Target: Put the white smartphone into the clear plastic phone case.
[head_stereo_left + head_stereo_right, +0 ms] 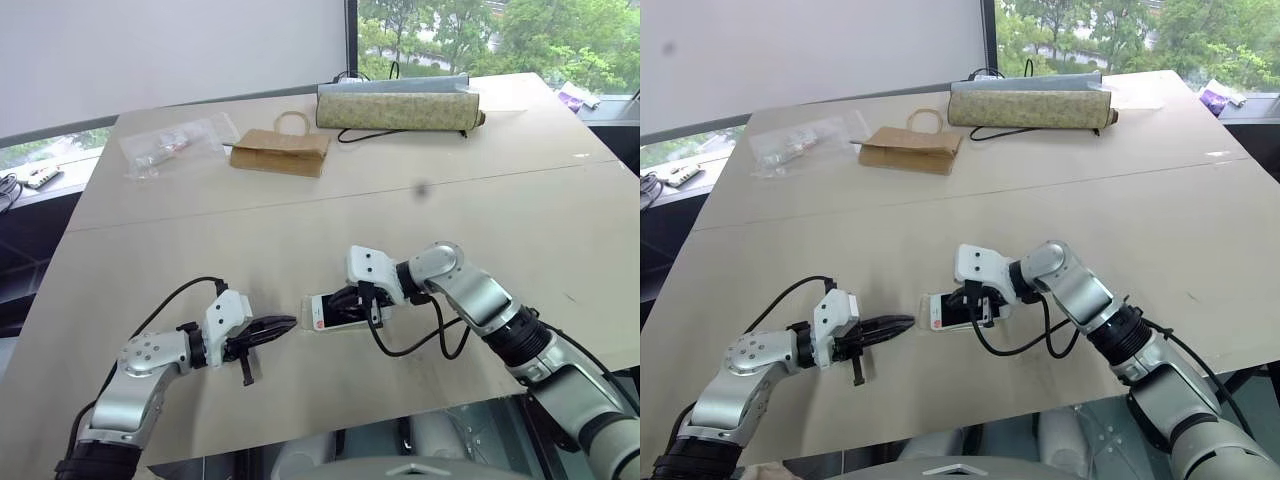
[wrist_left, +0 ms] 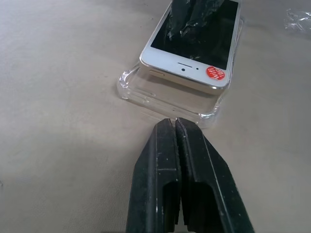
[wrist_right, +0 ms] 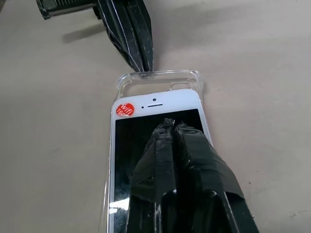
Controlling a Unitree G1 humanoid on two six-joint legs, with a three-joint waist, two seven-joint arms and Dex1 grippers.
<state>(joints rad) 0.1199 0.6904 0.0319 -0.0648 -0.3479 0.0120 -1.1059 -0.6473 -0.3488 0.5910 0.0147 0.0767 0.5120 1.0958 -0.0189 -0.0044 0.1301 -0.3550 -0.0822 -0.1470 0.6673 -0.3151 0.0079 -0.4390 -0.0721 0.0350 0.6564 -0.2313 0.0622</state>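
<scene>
The white smartphone point(image 3: 156, 104), black screen up with a red round sticker at one corner, lies on the clear plastic phone case point(image 3: 146, 80) in the middle of the table. The case's end wall sticks out past the phone's end, and that end of the phone point(image 2: 194, 73) sits slightly raised over the case point(image 2: 146, 94). My right gripper point(image 3: 170, 122) is shut, its tips pressing on the screen. My left gripper point(image 2: 174, 121) is shut too, with its tips against the case's end wall. From the head, the left gripper point(image 1: 290, 323) points at the phone point(image 1: 325, 312).
At the far side of the table point(image 1: 500, 220) lie a crinkled clear plastic bag point(image 1: 175, 143), a brown paper bag point(image 1: 282, 150) and a long patterned roll point(image 1: 398, 108). A black cable point(image 1: 420, 340) loops under my right wrist. The table's front edge runs close below both arms.
</scene>
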